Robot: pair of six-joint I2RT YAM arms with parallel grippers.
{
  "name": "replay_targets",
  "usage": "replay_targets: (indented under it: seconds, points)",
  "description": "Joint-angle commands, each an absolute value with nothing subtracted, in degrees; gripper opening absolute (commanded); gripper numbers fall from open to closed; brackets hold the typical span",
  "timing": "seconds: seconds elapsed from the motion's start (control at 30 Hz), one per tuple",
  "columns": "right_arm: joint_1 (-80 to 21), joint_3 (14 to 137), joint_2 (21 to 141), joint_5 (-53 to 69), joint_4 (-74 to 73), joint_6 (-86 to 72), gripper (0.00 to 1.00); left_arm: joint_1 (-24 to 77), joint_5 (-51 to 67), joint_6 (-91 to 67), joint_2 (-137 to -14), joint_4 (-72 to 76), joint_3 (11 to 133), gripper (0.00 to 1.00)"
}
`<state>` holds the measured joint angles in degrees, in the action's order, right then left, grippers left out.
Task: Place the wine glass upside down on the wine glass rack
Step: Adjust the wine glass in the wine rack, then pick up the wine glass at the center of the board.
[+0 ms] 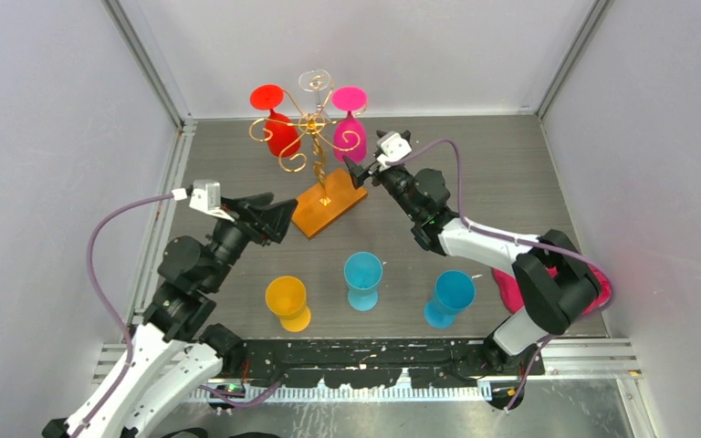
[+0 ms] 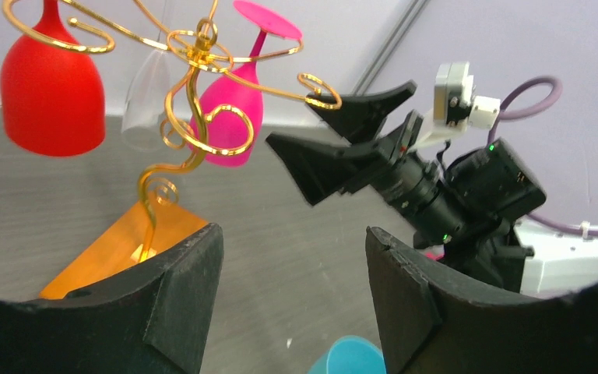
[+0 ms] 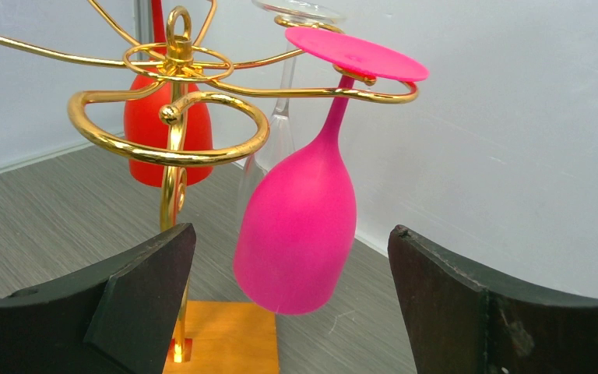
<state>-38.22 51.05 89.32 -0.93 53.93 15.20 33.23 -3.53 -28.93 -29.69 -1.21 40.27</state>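
Three hanging glasses (image 1: 348, 135), gold wine glass rack (image 1: 318, 157), orange base (image 1: 329, 208)

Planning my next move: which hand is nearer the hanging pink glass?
Right. The right hand hovers just beside the pink glass; the left hand is across the rack base.

**A robot test cell in a lab**

We see a closed booth: plain pale wall panels (image 1: 46, 137), held by aluminium frame posts (image 1: 146, 64), box in a grey table (image 1: 511, 182). A left arm (image 1: 183, 274) and a right arm (image 1: 475, 239) are bolted to a black rail (image 1: 365, 354) at its near edge, trailing purple cables (image 1: 91, 255). A wine glass rack (image 1: 327, 210) stands before them.
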Motion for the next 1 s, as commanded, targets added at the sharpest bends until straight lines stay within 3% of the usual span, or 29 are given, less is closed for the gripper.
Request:
replay_targets:
  seconds: [0.0, 0.27, 0.4, 0.97]
  points:
    - [-39.2, 49.4, 83.6, -5.1, 51.6, 16.5, 1.0, 33.0, -1.0, -25.2, -28.2, -22.8, 46.8, 0.68]
    - [-41.0, 48.5, 76.5, -13.0, 44.0, 17.1, 1.0, 33.0, 3.5, -29.1, -28.0, -43.5, 51.3, 0.67]
    - [-42.1, 48.2, 74.1, -17.1, 41.0, 17.9, 1.0, 33.0, 6.9, -30.7, -30.3, -50.9, 52.4, 0.61]
    - [-42.5, 46.4, 69.6, -20.5, 39.2, 17.6, 1.0, 33.0, 5.2, -33.2, -29.3, -62.9, 52.2, 0.5]
